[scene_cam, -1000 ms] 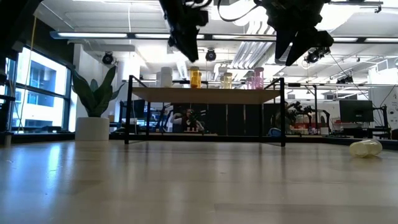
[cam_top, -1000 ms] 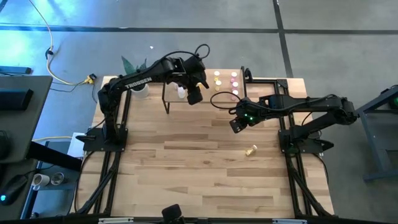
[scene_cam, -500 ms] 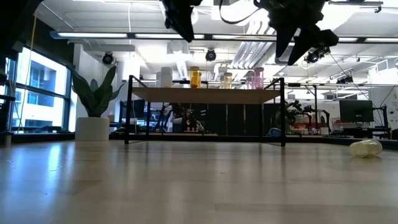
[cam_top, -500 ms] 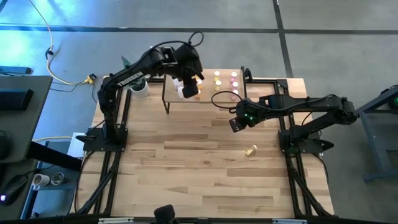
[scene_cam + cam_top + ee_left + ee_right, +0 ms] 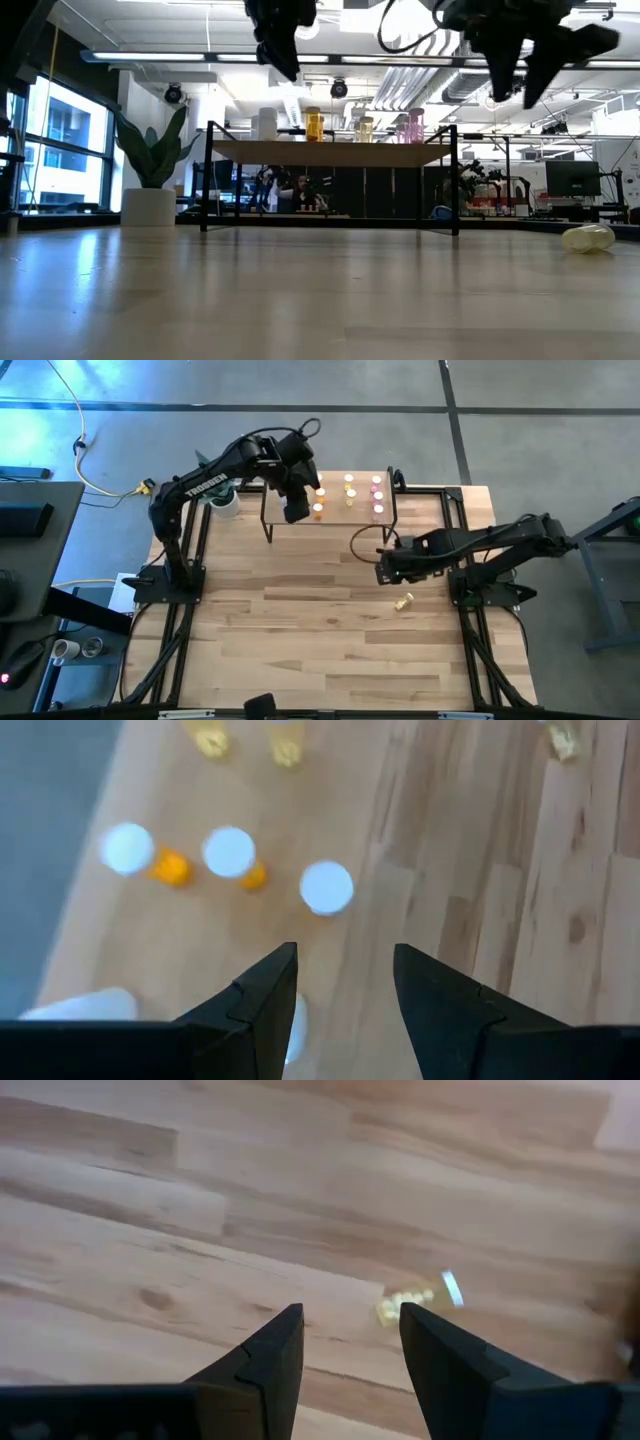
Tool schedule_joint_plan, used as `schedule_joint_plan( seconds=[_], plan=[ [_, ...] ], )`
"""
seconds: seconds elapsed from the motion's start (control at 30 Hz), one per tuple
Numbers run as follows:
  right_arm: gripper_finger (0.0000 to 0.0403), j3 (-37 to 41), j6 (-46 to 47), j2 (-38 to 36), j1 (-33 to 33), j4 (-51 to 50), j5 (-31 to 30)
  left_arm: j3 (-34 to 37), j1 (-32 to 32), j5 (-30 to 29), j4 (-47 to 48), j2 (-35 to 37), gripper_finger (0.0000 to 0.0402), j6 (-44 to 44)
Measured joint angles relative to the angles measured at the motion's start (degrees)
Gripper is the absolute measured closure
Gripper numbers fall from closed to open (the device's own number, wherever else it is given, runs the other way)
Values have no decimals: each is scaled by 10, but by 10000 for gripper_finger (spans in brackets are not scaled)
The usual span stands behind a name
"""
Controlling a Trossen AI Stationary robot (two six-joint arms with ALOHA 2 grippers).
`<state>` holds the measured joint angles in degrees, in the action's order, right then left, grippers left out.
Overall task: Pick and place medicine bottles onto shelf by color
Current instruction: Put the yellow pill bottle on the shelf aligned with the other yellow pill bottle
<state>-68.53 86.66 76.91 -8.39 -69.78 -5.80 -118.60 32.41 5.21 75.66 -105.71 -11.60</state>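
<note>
Two grippers, both empty with fingers parted. Left gripper point(image 5: 297, 510) hangs above the shelf point(image 5: 360, 512), over its left end; fingers point(image 5: 262, 1010) apart with a moderate gap, nothing between them. Directly below it stand white-capped bottles point(image 5: 327, 887) with orange ones, upright on the shelf board; more yellow bottles point(image 5: 349, 488) and pink bottles point(image 5: 377, 490) stand in rows further toward the right arm's side of the shelf. In the low view the bottles line up on top of the shelf point(image 5: 330, 152), white at left, then orange, pale yellow, pink. Right gripper point(image 5: 384, 567) is off the shelf, over the bare tabletop point(image 5: 300, 630), fingers point(image 5: 270, 1365) also moderately apart, holding nothing. One yellow bottle point(image 5: 403, 601) lies on its side on the table, ahead of and near the right gripper, not touching it; it shows in the right wrist view point(image 5: 412, 1300) just beyond the fingertips.
</note>
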Motion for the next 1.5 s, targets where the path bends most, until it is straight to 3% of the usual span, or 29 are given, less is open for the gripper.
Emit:
schedule_joint_plan(
  seconds=[0.27, 0.5, 0.73, 0.97, 1.3, 1.5],
  plan=[
    [244, 0, 127, 28, -42, -45, 0, 116, -1, 30, -70, 64, 243, 18],
    [244, 0, 227, 47, -77, -49, 0, 190, -2, 22, -123, 144, 243, 26],
    [244, 0, 341, 87, -122, -50, -1, 237, -2, 17, -176, 211, 243, 18],
    [244, 0, 442, 143, -158, -64, -3, 241, -2, 17, -235, 237, 243, -1],
    [244, 0, 438, 225, -159, -22, -11, 241, -2, 17, -325, 237, 243, -21],
    [244, 0, 376, 199, -147, -7, -98, 241, -2, 17, -344, 237, 243, -21]
  ],
)
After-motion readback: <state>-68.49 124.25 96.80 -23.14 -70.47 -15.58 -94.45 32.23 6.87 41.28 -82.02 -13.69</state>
